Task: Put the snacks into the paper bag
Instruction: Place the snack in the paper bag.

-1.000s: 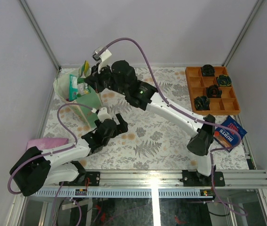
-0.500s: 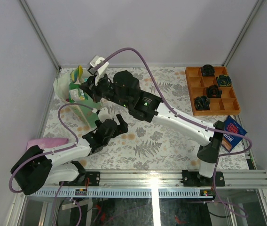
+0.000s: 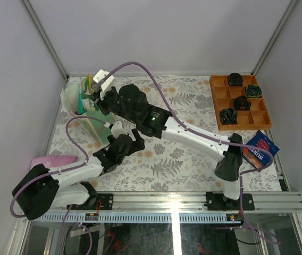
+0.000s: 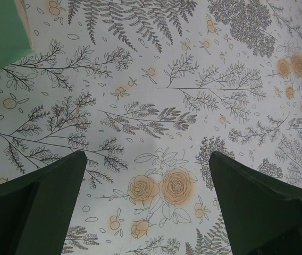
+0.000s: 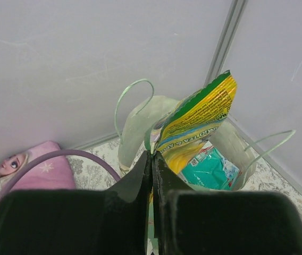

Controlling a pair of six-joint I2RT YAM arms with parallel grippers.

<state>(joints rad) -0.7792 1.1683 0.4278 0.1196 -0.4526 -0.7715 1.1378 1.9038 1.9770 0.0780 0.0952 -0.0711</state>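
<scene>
The right gripper (image 5: 152, 154) has swung further left and now hangs over the paper bag (image 5: 132, 125) mouth, pinched shut on a yellow-green snack packet (image 5: 196, 119). Drop step next: lower slightly, then release. The left gripper (image 4: 147, 155) gapes wide over the table, empty.

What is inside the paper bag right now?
A teal packet lies inside the paper bag. The shut right gripper holds a yellow-green packet over its mouth. Anything deeper is covered by these packets and the walls.
</scene>
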